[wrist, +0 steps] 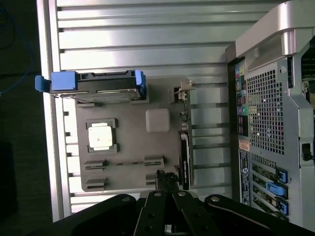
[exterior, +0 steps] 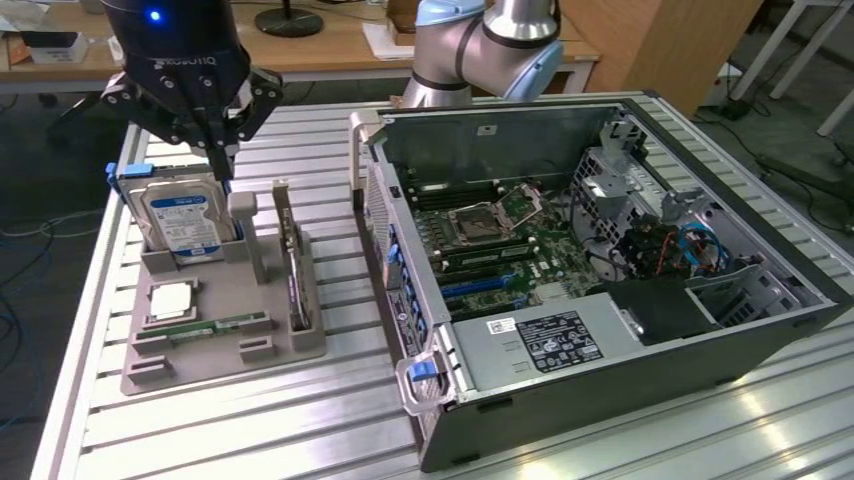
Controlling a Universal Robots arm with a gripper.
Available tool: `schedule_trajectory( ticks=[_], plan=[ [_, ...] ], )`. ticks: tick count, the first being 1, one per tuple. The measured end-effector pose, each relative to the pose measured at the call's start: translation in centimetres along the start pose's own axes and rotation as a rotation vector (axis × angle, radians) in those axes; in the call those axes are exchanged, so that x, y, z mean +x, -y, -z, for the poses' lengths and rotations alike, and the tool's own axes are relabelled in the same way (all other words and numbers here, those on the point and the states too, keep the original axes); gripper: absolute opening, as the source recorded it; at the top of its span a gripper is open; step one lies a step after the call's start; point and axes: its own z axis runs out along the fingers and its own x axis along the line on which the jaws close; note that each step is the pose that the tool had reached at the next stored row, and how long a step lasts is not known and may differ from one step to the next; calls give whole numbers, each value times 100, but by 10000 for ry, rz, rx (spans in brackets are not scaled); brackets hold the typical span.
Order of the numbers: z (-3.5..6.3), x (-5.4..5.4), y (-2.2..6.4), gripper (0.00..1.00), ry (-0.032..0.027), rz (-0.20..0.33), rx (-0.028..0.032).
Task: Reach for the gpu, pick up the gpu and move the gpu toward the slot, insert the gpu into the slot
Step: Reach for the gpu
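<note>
The gpu [exterior: 291,268] stood on edge in a grey holder tray [exterior: 200,362] on the slatted table [exterior: 200,430], beside a blue-labelled hard drive [exterior: 180,222]. It was well apart from the slot [exterior: 478,286] in the open computer case [exterior: 601,390]. The gripper [exterior: 219,165], fingers pinched together and empty, hung over the tray near the hard drive.

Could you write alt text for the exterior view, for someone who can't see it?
A black robot gripper, fingers shut, hangs above a grey holder on a slatted metal table, near the blue-labelled hard drive and the upright gpu. At the exterior view's right lies an open computer case with its green motherboard exposed.
</note>
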Motion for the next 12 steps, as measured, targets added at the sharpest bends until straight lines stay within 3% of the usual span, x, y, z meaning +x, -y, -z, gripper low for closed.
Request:
schedule_trajectory(
  ticks=[4, 12],
  plan=[
    [-2, -16, -2, 10, -4, -2, 1],
    [-39, -241, -17, 10, -61, -4, 6]
  ],
)
